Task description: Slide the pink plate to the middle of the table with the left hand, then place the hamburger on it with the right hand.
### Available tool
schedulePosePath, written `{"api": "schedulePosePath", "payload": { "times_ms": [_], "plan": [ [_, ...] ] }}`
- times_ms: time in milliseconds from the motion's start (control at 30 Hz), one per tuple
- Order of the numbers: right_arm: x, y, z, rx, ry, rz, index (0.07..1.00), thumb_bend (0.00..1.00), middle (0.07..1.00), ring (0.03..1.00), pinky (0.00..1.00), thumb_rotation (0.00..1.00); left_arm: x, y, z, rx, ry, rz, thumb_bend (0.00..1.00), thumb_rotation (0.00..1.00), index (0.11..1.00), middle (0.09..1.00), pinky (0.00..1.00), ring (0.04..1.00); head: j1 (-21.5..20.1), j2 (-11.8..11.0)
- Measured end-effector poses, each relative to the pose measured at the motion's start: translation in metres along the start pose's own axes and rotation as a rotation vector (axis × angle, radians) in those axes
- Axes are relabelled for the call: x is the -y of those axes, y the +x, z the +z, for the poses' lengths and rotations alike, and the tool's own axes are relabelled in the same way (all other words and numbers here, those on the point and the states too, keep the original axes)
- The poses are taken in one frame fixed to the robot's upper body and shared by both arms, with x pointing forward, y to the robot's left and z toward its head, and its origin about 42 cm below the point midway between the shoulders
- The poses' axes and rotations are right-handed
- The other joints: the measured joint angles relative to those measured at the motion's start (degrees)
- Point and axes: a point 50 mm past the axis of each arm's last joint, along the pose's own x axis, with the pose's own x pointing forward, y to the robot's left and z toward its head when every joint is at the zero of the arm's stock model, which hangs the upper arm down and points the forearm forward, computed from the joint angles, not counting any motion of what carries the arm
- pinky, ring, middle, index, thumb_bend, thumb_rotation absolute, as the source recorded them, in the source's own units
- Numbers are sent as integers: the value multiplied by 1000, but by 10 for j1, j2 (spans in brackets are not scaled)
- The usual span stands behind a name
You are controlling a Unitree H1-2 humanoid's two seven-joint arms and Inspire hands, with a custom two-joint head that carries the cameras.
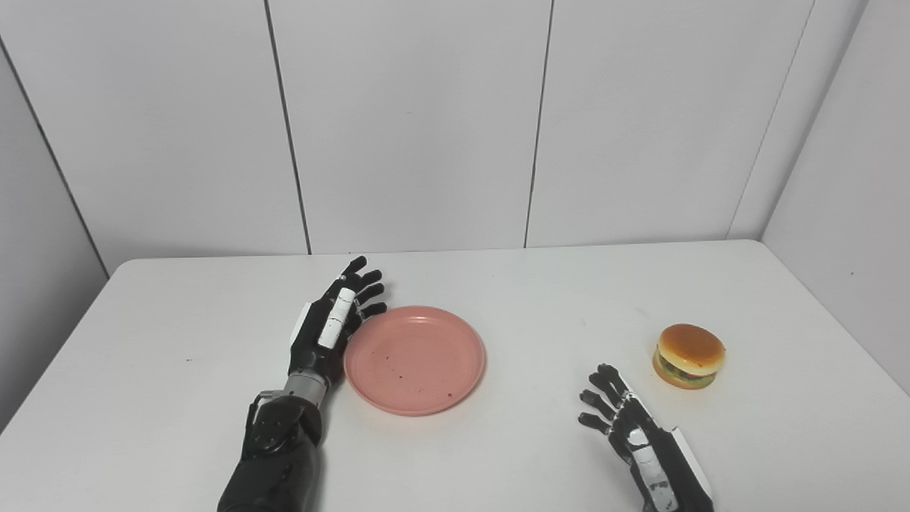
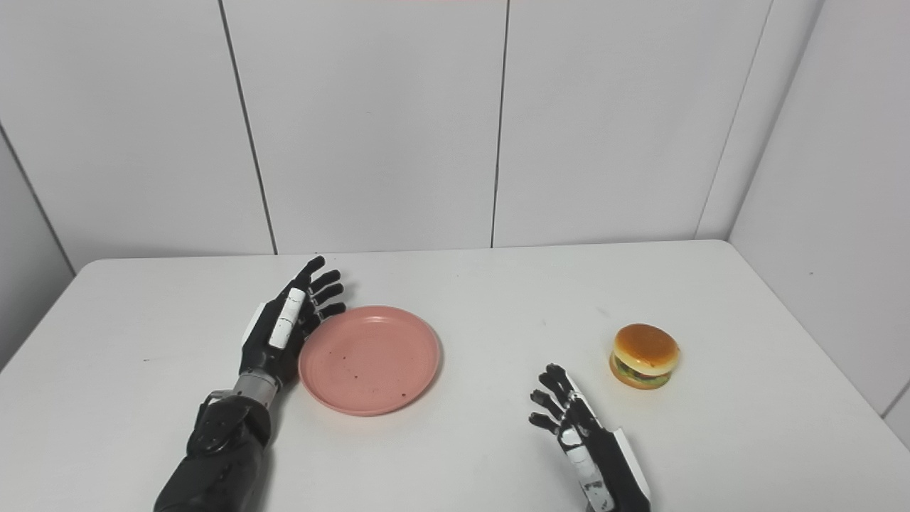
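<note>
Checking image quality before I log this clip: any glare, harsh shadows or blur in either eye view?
Left eye view: even, diffuse light; the round pink plastic plate and toy hamburger cast only faint soft shadows on the matte white table; no glare. Right eye view: equally sharp; both black robot hands, left and right, are crisp, without motion blur.

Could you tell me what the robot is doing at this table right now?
The left hand is open and pressed edge-on against the left rim of the pink plate, placed to push it along the white table. The right hand waits open, holding nothing, a little short of the hamburger, which sits on the table, not on the plate.
</note>
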Motion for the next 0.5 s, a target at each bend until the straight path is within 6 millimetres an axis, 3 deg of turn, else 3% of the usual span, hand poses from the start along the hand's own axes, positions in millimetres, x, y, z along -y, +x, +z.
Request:
{"api": "schedulePosePath", "payload": {
  "times_ms": [133,500],
  "plan": [
    [-5,1,0,-1,7,1,939,997,944,892,832,927,7,1,-2,-10,16,-34,949,785,887,838,733,840,-22,-4],
    [-9,2,0,-3,-14,3,946,997,948,894,829,936,10,2,-3,-13,20,-49,948,772,877,839,752,839,-19,-3]
  ]
}}
